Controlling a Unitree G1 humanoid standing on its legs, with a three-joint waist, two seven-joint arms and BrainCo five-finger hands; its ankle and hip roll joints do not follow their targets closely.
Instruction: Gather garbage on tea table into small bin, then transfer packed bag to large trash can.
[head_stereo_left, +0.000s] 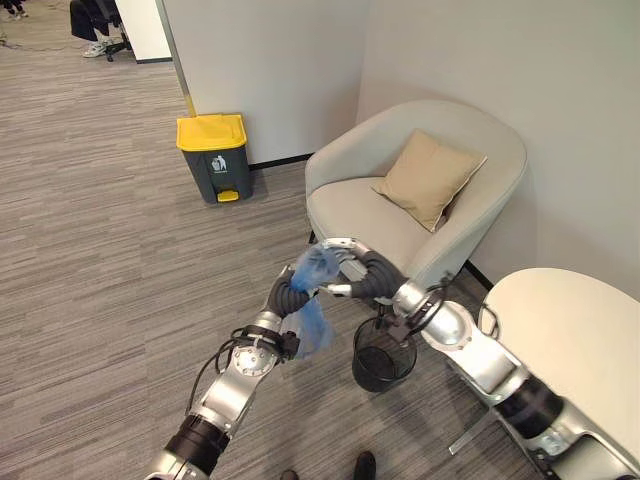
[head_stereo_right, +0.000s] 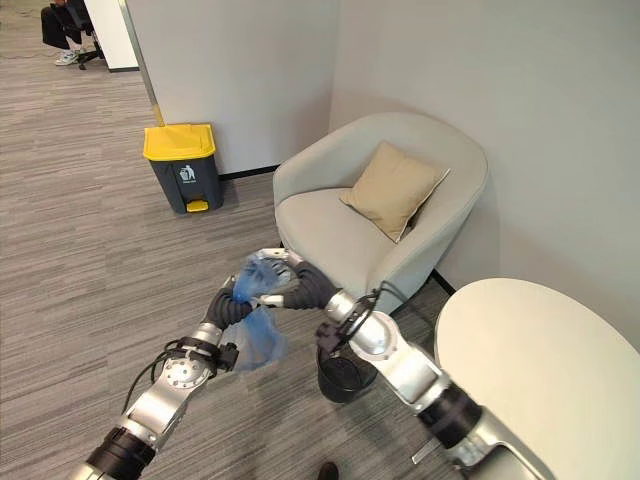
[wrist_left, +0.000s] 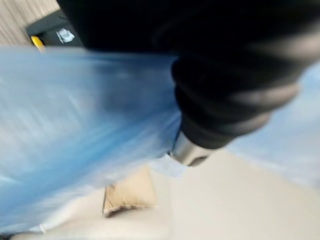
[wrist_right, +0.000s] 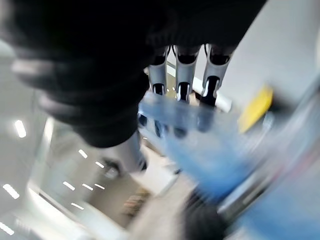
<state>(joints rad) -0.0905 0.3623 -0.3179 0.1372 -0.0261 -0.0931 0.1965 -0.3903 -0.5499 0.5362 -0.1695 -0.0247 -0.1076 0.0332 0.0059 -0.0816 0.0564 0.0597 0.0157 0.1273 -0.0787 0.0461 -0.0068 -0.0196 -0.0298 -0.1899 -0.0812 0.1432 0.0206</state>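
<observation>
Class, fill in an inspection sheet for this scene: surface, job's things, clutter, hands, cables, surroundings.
Surface: grey carpet floor; white round tea table, bare where visible.
Job's things: blue bag held up in the left hand; small black mesh bin on floor beside the table; yellow-lidded large trash can by the wall.
Clutter: nothing seen.
Hands: left hand curled on the bag, right hand opening.
Cables: black ones looping along both arms.
Surroundings: beige armchair with tan cushion; a person's shoes far off.
</observation>
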